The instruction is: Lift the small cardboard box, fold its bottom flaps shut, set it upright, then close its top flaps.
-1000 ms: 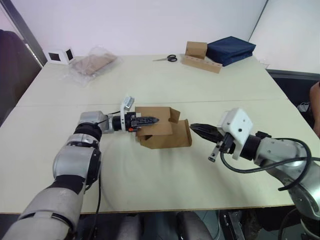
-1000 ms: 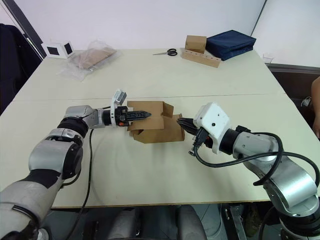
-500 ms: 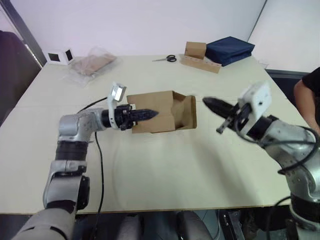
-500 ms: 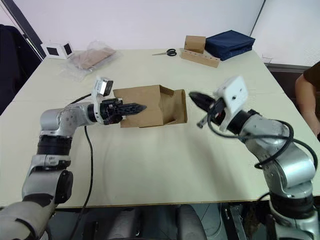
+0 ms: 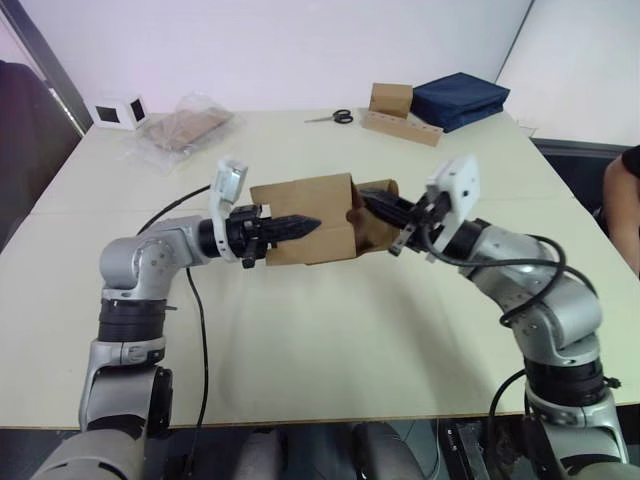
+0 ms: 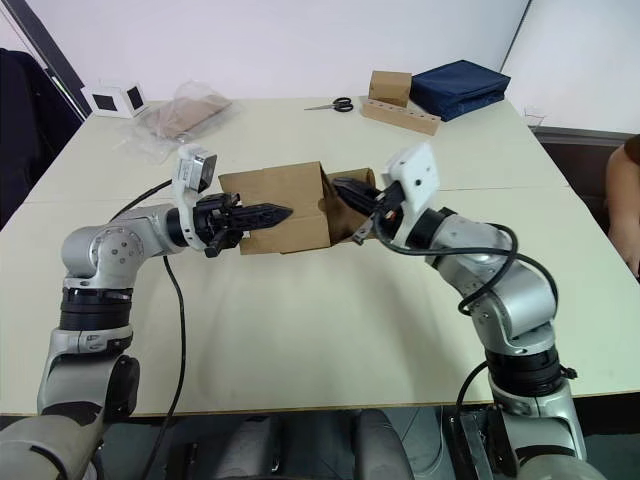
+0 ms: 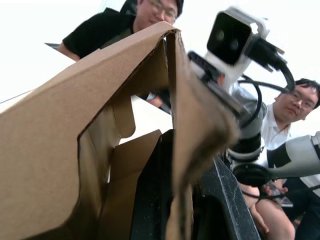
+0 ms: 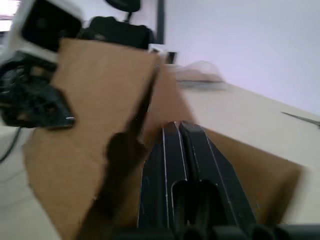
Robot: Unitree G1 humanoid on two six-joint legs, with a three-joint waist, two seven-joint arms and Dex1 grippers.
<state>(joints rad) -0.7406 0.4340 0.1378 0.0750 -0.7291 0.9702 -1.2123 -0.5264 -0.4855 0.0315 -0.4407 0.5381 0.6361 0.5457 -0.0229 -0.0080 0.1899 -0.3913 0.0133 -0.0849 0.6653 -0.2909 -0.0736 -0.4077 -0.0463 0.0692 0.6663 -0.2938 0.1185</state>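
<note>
The small cardboard box (image 5: 298,199) is held on its side above the table's middle. My left gripper (image 5: 312,224) is shut on its near side wall; in the left wrist view one finger (image 7: 155,195) lies inside the box (image 7: 55,135) and the other outside. My right gripper (image 5: 366,199) is shut, and its tips press against a flap (image 5: 378,222) at the box's right end. In the right wrist view the closed fingers (image 8: 172,150) rest on brown cardboard (image 8: 95,95).
At the table's back stand another brown box (image 5: 392,98) on a long cardboard strip (image 5: 404,129), scissors (image 5: 333,117), a navy bag (image 5: 460,98), a plastic-wrapped bundle (image 5: 186,127) and a small white box (image 5: 118,110). A person (image 5: 627,200) sits at the right edge.
The left gripper has lifted the box off the table and turned it. The right gripper has risen and swung left onto the box's right-end flaps.
</note>
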